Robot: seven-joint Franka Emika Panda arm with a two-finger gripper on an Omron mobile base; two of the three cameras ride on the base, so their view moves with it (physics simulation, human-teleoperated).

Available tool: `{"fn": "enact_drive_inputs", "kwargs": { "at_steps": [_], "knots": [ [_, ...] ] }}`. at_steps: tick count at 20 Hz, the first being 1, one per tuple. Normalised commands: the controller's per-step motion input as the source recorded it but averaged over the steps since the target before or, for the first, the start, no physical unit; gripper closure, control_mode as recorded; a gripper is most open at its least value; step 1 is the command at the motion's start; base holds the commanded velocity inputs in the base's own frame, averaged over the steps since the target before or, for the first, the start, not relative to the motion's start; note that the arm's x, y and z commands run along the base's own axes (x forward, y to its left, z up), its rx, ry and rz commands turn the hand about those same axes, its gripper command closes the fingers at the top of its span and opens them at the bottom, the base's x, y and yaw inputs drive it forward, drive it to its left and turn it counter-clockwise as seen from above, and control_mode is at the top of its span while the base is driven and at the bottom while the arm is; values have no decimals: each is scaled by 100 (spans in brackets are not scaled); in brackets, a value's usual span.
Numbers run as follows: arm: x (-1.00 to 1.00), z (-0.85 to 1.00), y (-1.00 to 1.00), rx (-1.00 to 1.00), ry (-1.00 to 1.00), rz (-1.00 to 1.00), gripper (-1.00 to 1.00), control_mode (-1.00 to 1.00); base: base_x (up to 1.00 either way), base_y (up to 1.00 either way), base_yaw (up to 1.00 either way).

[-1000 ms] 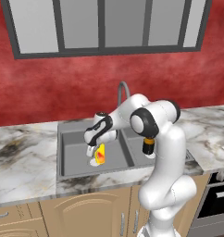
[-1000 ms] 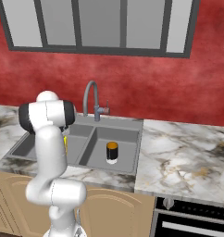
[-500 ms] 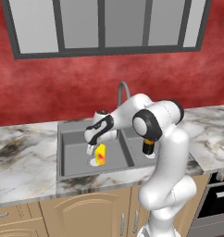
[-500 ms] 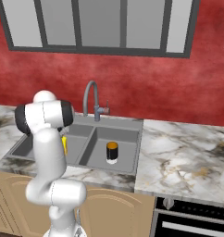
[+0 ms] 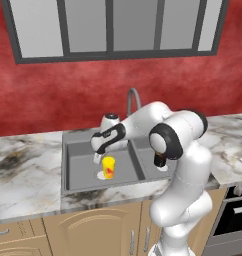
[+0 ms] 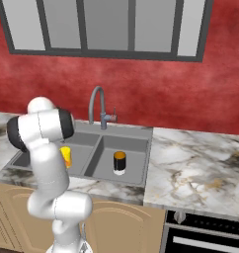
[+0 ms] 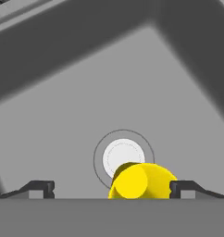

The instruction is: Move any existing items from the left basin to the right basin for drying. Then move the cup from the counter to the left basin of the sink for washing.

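Rightward, jar (image 6: pixel 119 162) beyond cup (image 6: pixel 66 156).

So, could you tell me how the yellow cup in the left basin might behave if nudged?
The cup is taller than wide, so it may tip. Being round, it would probably roll across the flat basin floor. It looks small, likely light.

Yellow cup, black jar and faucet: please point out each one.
Yellow cup (image 5: pixel 108 166): left base view, on its side wall.
Black jar (image 6: pixel 119 162): right base view, on its dark body.
Faucet (image 6: pixel 96 101): right base view, on its curved neck.
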Motion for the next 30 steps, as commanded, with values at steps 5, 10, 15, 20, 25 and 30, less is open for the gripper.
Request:
{"fn": "enact_drive_inputs", "kwargs": {
  "at_steps": [5, 10, 15, 20, 25, 30],
  "knots": [
    [-27, 43, 0, 0, -6, 0, -100, -100, 0, 0, 0],
    [-34, 48, 10, -1, -4, 0, -100, -100, 0, 0, 0],
    [-38, 56, 14, -3, -1, 0, -100, -100, 0, 0, 0],
    [-41, 59, 17, -6, 0, 0, -100, -100, 0, 0, 0],
    [-45, 60, 19, -7, 0, 0, -100, -100, 0, 0, 0],
    [-48, 59, 22, -9, 0, 0, -100, -100, 0, 0, 0]
  ]
}}
